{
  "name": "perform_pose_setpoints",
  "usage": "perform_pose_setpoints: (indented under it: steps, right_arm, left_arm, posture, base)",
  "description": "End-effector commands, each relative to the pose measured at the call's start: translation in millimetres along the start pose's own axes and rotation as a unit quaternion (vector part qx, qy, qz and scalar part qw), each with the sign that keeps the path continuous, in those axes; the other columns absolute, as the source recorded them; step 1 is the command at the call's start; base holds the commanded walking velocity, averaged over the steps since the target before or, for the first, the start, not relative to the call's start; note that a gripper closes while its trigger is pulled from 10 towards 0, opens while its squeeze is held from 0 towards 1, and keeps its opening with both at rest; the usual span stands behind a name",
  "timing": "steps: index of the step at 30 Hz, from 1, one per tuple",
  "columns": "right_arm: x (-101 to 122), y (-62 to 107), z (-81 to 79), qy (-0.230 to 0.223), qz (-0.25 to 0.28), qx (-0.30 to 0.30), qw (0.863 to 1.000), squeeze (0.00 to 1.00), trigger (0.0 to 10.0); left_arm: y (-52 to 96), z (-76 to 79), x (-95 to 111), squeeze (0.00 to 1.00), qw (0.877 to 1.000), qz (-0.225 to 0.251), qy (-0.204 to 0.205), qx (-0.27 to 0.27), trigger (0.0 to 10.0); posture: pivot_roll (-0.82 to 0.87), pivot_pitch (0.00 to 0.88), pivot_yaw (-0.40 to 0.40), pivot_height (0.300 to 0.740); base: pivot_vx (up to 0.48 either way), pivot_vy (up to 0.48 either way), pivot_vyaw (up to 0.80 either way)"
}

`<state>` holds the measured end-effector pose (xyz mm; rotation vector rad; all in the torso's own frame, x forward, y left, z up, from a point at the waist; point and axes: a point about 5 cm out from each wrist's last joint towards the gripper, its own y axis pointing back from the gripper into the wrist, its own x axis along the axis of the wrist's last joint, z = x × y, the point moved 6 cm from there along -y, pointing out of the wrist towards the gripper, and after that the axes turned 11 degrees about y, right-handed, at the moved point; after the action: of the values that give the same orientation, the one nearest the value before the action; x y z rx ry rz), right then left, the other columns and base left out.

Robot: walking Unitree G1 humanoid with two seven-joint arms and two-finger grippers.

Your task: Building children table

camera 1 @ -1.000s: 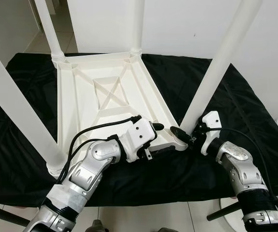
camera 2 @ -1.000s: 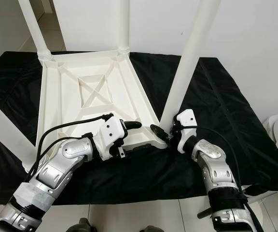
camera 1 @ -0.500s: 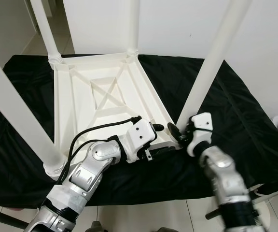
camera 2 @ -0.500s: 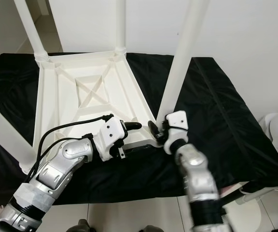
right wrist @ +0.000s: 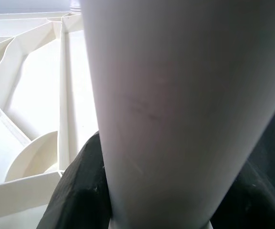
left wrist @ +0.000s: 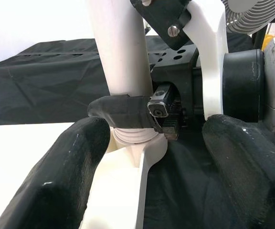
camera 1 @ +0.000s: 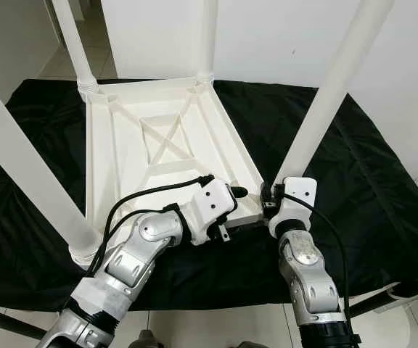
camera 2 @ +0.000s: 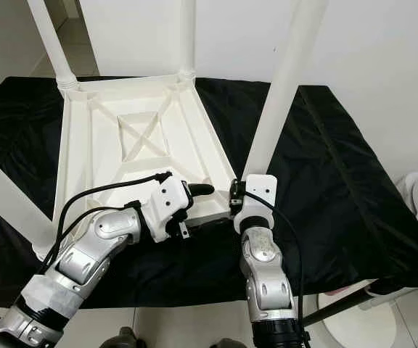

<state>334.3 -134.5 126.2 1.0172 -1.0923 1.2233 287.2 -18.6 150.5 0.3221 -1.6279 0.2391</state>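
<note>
Your right gripper [camera 1: 269,204] has swung from 4 o'clock to 6 o'clock of the leg [camera 1: 318,116], clamped around its base; left gripper [camera 1: 232,210] spread wide, fingertips hidden.

white table [camera 1: 122,145], black cloth [camera 1: 354,174] — black-fingered hands

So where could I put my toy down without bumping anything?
On the black cloth to the right of the near right leg, or inside the upturned table between its ribs. It's crowded at the near corner, where both grippers meet.
</note>
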Motion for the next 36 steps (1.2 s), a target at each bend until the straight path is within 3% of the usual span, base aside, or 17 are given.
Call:
perform_pose_setpoints:
  steps: [1, 2, 3, 5, 6, 14, 16, 17, 19, 20, 21, 24, 30, 36]
  right_arm:
    - [-6.8, 2.8, 1.7, 0.006, -0.015, -0.015, 1.000, 0.00, 10.0]
    - [-6.8, 2.8, 1.7, 0.006, -0.015, -0.015, 1.000, 0.00, 10.0]
    - [2.2, 3.9, 0.7, -0.006, 0.004, -0.003, 1.000, 0.52, 10.0]
    - [2.2, 3.9, 0.7, -0.006, 0.004, -0.003, 1.000, 0.52, 10.0]
    - [7.2, 6.4, 2.3, -0.012, 0.018, 0.008, 1.000, 1.00, 10.0]
    - [11.8, 11.8, 14.2, -0.013, 0.045, 0.041, 0.998, 1.00, 10.0]
    - [11.9, 13.3, 17.5, -0.011, 0.052, 0.061, 0.997, 1.00, 10.0]
    - [11.4, 15.7, 15.9, -0.003, 0.058, 0.108, 0.992, 1.00, 10.0]
    - [11.4, 15.7, 15.9, -0.003, 0.058, 0.108, 0.992, 1.00, 10.0]
    - [11.0, 17.4, 15.7, 0.008, 0.063, 0.144, 0.987, 1.00, 10.0]
    - [10.8, 17.2, 17.2, 0.029, 0.070, 0.186, 0.980, 0.00, 10.0]
    - [10.8, 17.2, 17.2, 0.029, 0.070, 0.186, 0.980, 0.00, 10.0]
    - [7.0, 5.7, 15.9, 0.069, 0.071, 0.302, 0.948, 0.00, 10.0]
    - [2.9, -0.7, 9.4, 0.080, 0.065, 0.332, 0.938, 0.00, 10.0]
  left_arm:
    - [0.1, 7.6, -3.8, 0.00, 1.000, -0.011, -0.002, -0.025, 10.0]
    - [0.1, 7.6, -3.8, 0.00, 1.000, -0.011, -0.002, -0.025, 10.0]
    - [0.4, 7.3, -4.0, 0.00, 1.000, -0.011, -0.003, -0.025, 10.0]
    - [0.4, 7.3, -4.0, 0.00, 1.000, -0.011, -0.003, -0.025, 10.0]
    - [0.6, 7.0, -3.9, 0.00, 1.000, -0.011, -0.003, -0.024, 10.0]
    - [1.0, 6.8, -3.4, 0.00, 1.000, -0.010, -0.003, -0.022, 10.0]
    - [1.1, 6.6, -3.2, 0.00, 1.000, -0.010, -0.003, -0.021, 10.0]
    - [1.2, 6.0, -3.2, 0.00, 1.000, -0.011, -0.003, -0.020, 10.0]
    - [1.2, 6.0, -3.2, 0.00, 1.000, -0.011, -0.003, -0.020, 10.0]
    - [1.1, 5.4, -3.2, 0.00, 1.000, -0.011, -0.003, -0.020, 10.0]
    - [0.5, 4.8, -2.9, 0.00, 1.000, -0.011, -0.003, -0.021, 10.0]
    - [0.5, 4.8, -2.9, 0.00, 1.000, -0.011, -0.003, -0.021, 10.0]
    - [-2.4, 1.0, -0.8, 0.00, 1.000, -0.008, -0.007, -0.018, 10.0]
    - [-0.8, -1.9, -0.5, 0.00, 1.000, -0.009, -0.010, -0.011, 10.0]
  posture:
    - [-0.01, 0.000, -0.025, 0.740]
    - [-0.01, 0.000, -0.025, 0.740]
    - [-0.01, 0.000, -0.027, 0.740]
    - [-0.01, 0.000, -0.027, 0.740]
    - [-0.01, 0.000, -0.030, 0.740]
    - [-0.01, 0.000, -0.029, 0.740]
    - [-0.01, 0.000, -0.027, 0.740]
    - [-0.01, 0.000, -0.023, 0.740]
    - [-0.01, 0.000, -0.023, 0.740]
    - [-0.01, 0.000, -0.018, 0.740]
    - [-0.02, 0.000, -0.014, 0.740]
    - [-0.02, 0.000, -0.014, 0.740]
    - [0.00, 0.000, -0.018, 0.740]
    - [0.02, 0.000, -0.029, 0.740]
  base:
    - [0.000, 0.000, 0.00]
    - [0.000, 0.000, 0.00]
    - [0.000, 0.000, 0.00]
    - [0.000, 0.000, 0.00]
    - [0.000, 0.000, 0.00]
    - [0.000, 0.000, 0.00]
    - [0.000, 0.000, 0.00]
    - [0.000, 0.000, 0.00]
    - [0.000, 0.000, 0.00]
    - [0.000, 0.000, 0.00]
    - [0.000, 0.000, 0.00]
    - [0.000, 0.000, 0.00]
    - [0.000, 0.000, 0.00]
    - [0.000, 0.000, 0.00]
